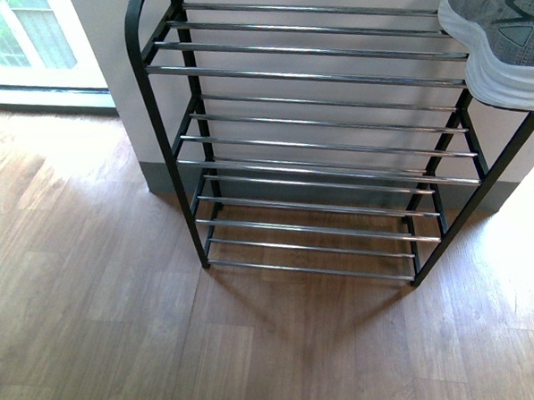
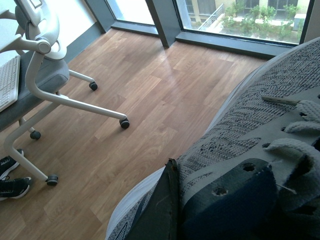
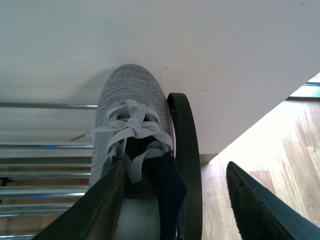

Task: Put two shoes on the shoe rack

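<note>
Right end effector (image 3: 176, 164) spread over sneaker (image 3: 132, 87)

- We see the shoe rack (image 1: 314, 81) standing on the floor (image 1: 95, 334), its back against the wall (image 1: 106, 29) — a window (image 1: 26, 38) lies to its left.
- One shoe (image 1: 500, 35) rests on the top tier at the rack's right end, toe toward the wall.
- The second shoe (image 2: 260, 115) hangs above the floor, with an office chair (image 2: 45, 75) beyond it.

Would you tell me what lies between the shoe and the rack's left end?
Nothing; front view shows bare top rods from the shoe to the rack's left end.
</note>
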`<action>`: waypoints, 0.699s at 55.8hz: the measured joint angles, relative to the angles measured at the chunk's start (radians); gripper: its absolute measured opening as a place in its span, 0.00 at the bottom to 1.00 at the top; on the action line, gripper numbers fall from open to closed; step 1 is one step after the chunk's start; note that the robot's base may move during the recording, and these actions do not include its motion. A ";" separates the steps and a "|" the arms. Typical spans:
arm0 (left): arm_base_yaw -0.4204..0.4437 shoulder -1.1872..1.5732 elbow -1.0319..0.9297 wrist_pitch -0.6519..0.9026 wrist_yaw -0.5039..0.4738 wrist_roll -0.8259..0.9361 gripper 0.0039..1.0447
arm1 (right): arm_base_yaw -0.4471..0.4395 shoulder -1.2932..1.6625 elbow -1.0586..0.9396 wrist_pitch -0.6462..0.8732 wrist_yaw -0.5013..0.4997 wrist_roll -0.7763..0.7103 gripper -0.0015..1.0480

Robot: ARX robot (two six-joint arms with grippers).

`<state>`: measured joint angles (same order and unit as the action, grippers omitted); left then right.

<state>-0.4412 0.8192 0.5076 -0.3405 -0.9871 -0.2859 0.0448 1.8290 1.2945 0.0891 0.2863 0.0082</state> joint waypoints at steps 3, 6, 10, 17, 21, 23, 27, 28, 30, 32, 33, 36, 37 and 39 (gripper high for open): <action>0.000 0.000 0.000 0.000 0.000 0.000 0.01 | -0.010 -0.072 -0.051 0.005 -0.014 -0.009 0.68; 0.000 0.000 0.000 0.000 0.000 0.000 0.01 | -0.022 -0.115 -0.085 0.023 -0.026 -0.013 0.75; 0.000 0.000 0.000 0.000 0.000 0.000 0.01 | -0.044 -0.175 -0.130 0.042 -0.028 -0.025 0.86; 0.000 0.000 0.000 0.000 0.000 0.000 0.01 | -0.080 -0.220 -0.223 0.267 -0.184 -0.021 0.83; 0.000 0.000 0.000 0.000 0.000 0.000 0.01 | -0.073 -0.256 -0.362 0.493 -0.266 -0.019 0.72; 0.000 0.000 0.000 0.000 0.000 0.000 0.01 | -0.061 -0.281 -0.438 0.579 -0.280 -0.019 0.65; 0.000 0.000 0.000 0.000 0.000 0.000 0.01 | -0.042 -0.345 -0.580 0.678 -0.292 -0.019 0.50; 0.000 0.000 0.000 0.000 0.000 0.000 0.01 | -0.042 -0.360 -0.604 0.690 -0.292 -0.019 0.47; 0.000 0.000 0.000 0.000 0.000 0.000 0.01 | -0.042 -0.389 -0.650 0.711 -0.290 -0.019 0.40; 0.000 0.000 0.000 0.000 -0.001 0.000 0.01 | -0.043 -0.416 -0.693 0.728 -0.290 -0.019 0.34; 0.000 0.000 0.000 0.000 -0.001 0.000 0.01 | -0.044 -0.430 -0.714 0.735 -0.288 -0.019 0.30; 0.000 0.000 0.000 0.000 0.000 0.000 0.01 | -0.046 -0.462 -0.766 0.751 -0.286 -0.019 0.22; 0.000 0.000 0.000 0.000 0.000 0.000 0.01 | -0.046 -0.474 -0.786 0.757 -0.285 -0.019 0.18; 0.000 0.000 0.000 0.000 0.002 0.000 0.01 | -0.046 -0.491 -0.814 0.763 -0.286 -0.019 0.13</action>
<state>-0.4416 0.8192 0.5079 -0.3405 -0.9855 -0.2859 -0.0010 1.3380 0.4809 0.8524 0.0006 -0.0113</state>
